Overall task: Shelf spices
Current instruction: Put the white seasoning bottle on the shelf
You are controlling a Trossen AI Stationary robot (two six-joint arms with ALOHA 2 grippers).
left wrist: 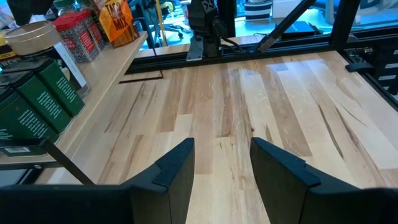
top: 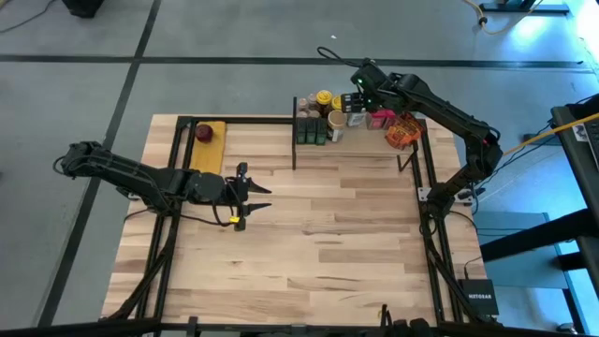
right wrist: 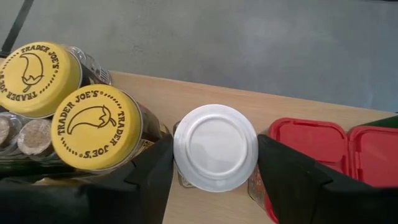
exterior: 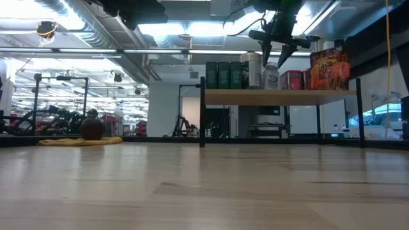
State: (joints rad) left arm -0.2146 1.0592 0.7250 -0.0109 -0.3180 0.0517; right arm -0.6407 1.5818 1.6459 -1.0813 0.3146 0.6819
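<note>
On the left side of the table (top: 309, 253) we see the left arm held well above the wood, and its gripper (top: 251, 197) points toward the middle of the table with the two fingers apart and nothing between them; in the left wrist view the same gripper (left wrist: 222, 163) shows only bare planks in the gap. Near the back left corner a dark red round thing (top: 204, 132) rests on a yellow pad (top: 210, 148). Further right, at the back of the table, stands the shelf (top: 360, 148), a pale board on a thin black frame, and the spices are gathered along its back edge. There are three dark tins (top: 312, 131) at the left end of the row, then jars with yellow lids (right wrist: 96, 127) and tan lids, then a white-lid jar (right wrist: 215, 147), then red boxes (right wrist: 326, 146), and at the right end an orange packet (top: 402, 133). The right arm reaches over the shelf from the right, and its gripper (top: 358, 105) hangs above the row. In the right wrist view the gripper (right wrist: 215, 177) stands with one finger on each side of the white-lid jar, very near to the lid, but we cannot tell if the fingers press it or only stand beside it. In the low view this jar stands upright on the shelf board.
</note>
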